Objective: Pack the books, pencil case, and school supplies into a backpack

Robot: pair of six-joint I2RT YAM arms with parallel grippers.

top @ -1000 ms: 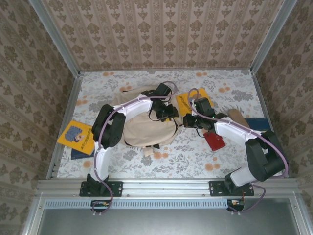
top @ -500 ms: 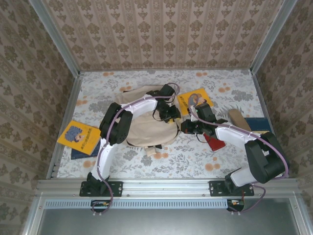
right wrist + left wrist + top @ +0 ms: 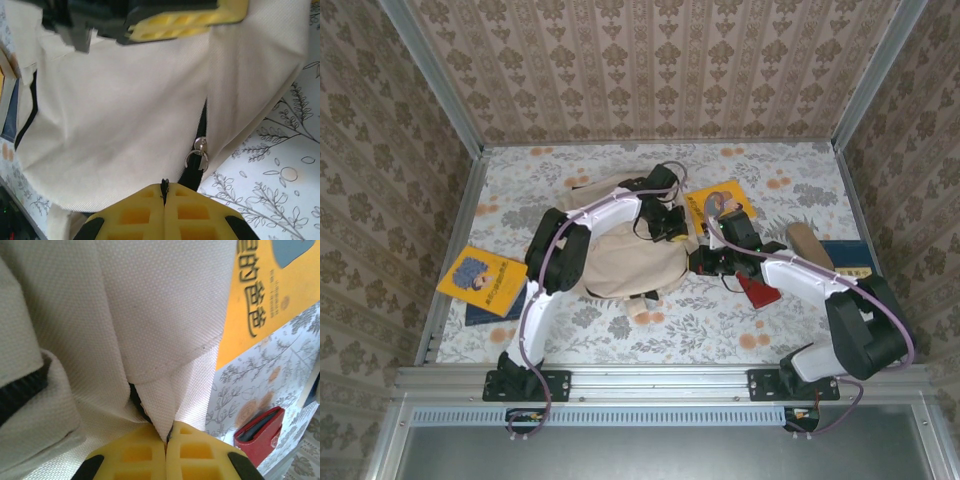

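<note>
Your left gripper (image 3: 166,439) pinches backpack (image 3: 150,315) fold; right gripper (image 3: 164,192) closed, seemingly on zipper (image 3: 199,150) edge, to spread opening.

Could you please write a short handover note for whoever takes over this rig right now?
Left gripper: shut on a fold of the backpack, cream fabric.
Right gripper: shut on the backpack beside its dark zipper.
Yellow book lies on the dark blue book, far left; second yellow book and red pouch lie right of the backpack.
Done: both arms grip the backpack; nothing visibly packed.
Left: open it, load books and supplies.
</note>
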